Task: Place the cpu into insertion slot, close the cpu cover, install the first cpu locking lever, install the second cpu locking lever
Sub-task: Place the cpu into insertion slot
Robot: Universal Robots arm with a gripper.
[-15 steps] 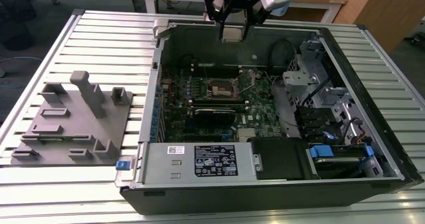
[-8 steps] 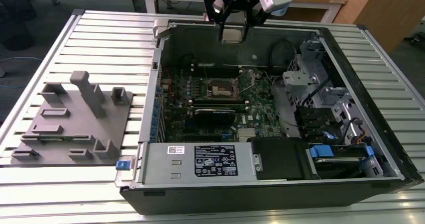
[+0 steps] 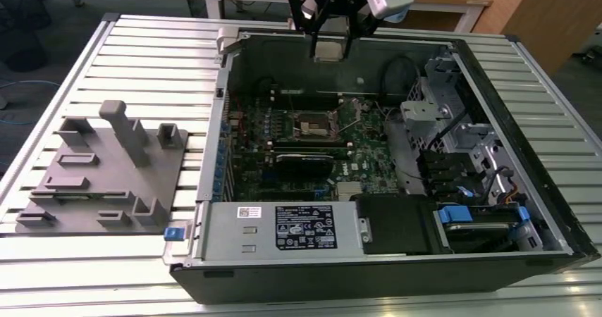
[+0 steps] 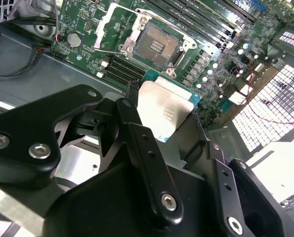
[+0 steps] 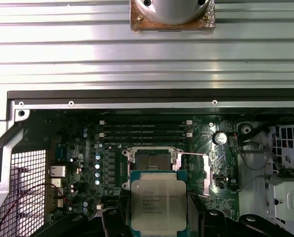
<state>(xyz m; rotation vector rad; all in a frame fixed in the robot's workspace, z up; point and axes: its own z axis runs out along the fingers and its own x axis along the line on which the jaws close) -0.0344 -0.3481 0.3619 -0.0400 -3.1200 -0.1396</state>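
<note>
Hand [image 3: 329, 51] clamped on flat silver-grey square cpu [image 5: 158, 210].
Tilted or offset lowering may bend contacts of golden-brown square insertion slot [image 4: 157, 47].

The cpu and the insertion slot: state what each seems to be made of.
The cpu: dull silver-grey metal top, judging by its matte sheen, with a green board-like edge. The insertion slot: brownish contact field, likely plastic with fine metal contacts, though the look leaves it open.

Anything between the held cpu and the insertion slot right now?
Nothing. Only open air separates the cpu from the uncovered insertion slot beneath it, as seen in both wrist views.
</note>
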